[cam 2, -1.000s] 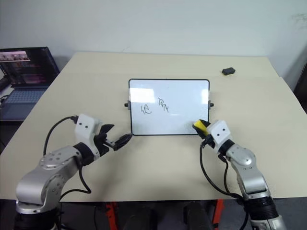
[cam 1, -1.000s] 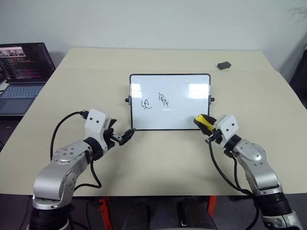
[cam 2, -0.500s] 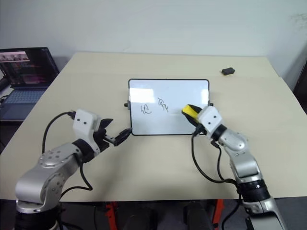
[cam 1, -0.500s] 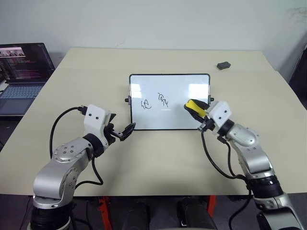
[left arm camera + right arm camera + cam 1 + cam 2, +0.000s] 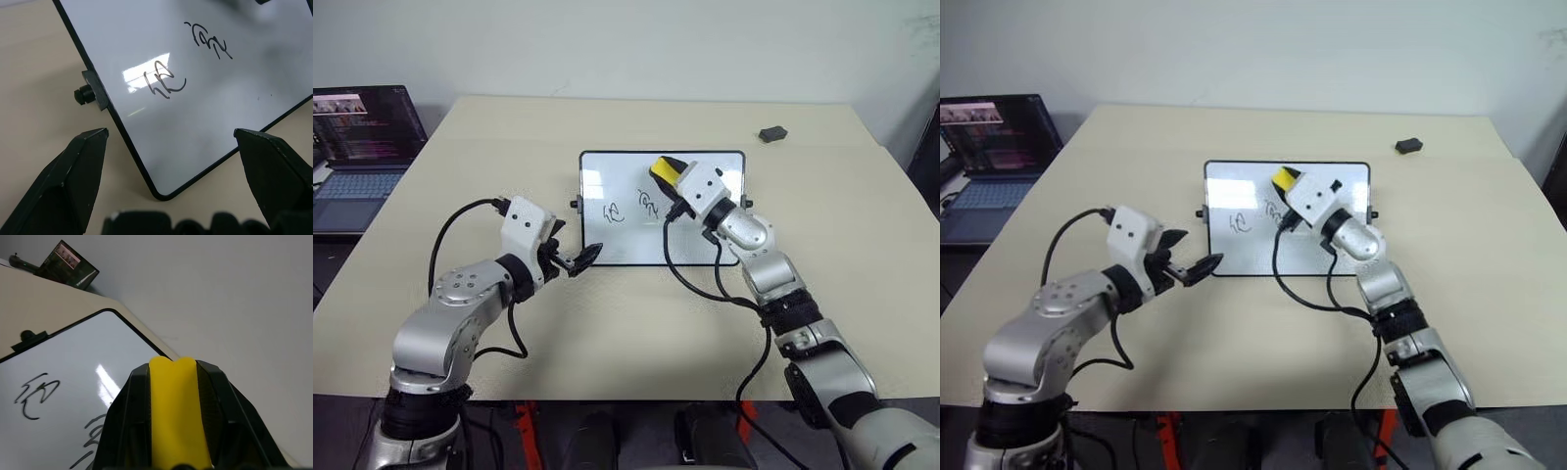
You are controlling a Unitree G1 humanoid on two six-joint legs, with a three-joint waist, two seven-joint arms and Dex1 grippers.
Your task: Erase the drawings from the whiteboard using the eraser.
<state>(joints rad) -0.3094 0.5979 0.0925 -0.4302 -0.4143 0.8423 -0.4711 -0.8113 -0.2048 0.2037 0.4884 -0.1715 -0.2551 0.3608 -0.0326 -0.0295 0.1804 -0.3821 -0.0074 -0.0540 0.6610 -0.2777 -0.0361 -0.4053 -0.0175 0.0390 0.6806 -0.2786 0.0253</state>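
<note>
The whiteboard lies mid-surface with two drawings left on it; the right tool holds the yellow eraser above them; the left tool gapes wide at its near left corner.

Even, bright indoor light falls on my surface, casting only faint shadows. Overhead lamps throw pale glare patches across the whiteboard. In my left wrist view its far part goes soft and blurred.
</note>
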